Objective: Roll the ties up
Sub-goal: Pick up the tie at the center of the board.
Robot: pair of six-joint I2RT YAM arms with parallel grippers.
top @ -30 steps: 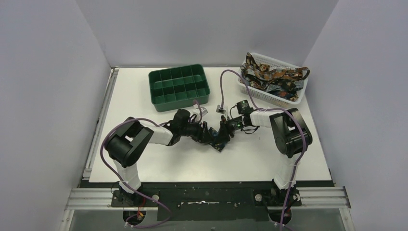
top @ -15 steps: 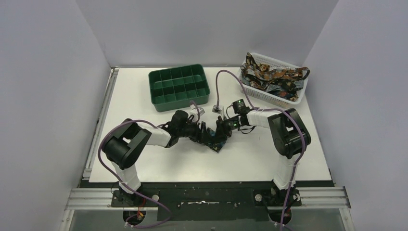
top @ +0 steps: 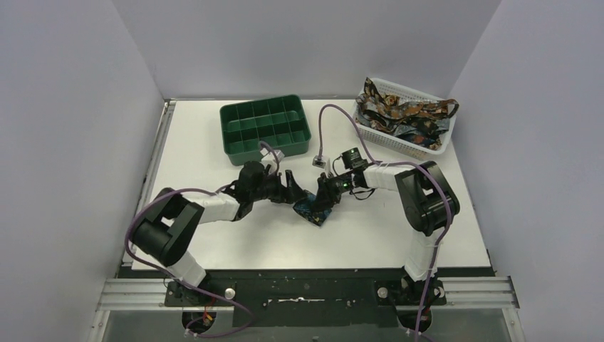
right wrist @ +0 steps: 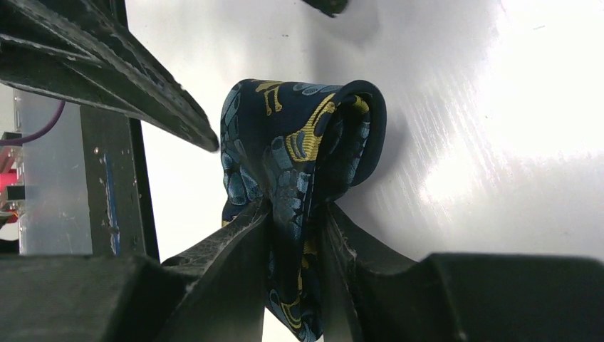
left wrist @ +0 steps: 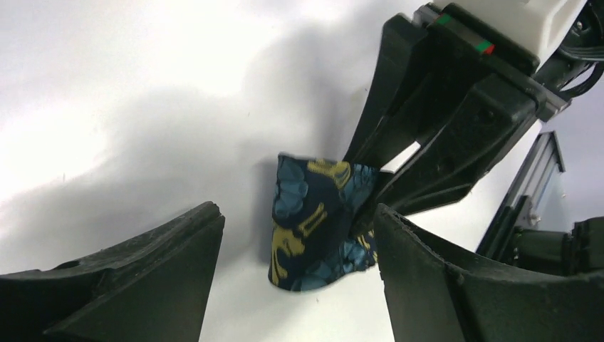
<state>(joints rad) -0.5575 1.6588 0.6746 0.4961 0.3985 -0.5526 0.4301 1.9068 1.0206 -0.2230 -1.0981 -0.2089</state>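
Observation:
A navy tie [top: 312,211] with blue and yellow patterning lies folded into a loose roll on the white table, between the two arms. My right gripper [top: 325,197] is shut on it. In the right wrist view the tie [right wrist: 299,142] is pinched between both fingers [right wrist: 235,249], and its looped end stands free beyond the tips. My left gripper [top: 293,188] is open just left of the roll and not touching it. In the left wrist view the tie [left wrist: 313,221] sits ahead of the spread fingers [left wrist: 178,242]. More ties [top: 402,114] are heaped in the basket.
A green compartment tray [top: 267,152] stands at the back, left of centre, close behind the left gripper. A white mesh basket [top: 399,147] sits at the back right, behind the right arm. Grey walls enclose the table on three sides.
My left gripper has opened, let go of the tie and drawn back to the left. My right gripper has closed tighter on the tie and shifted slightly left.

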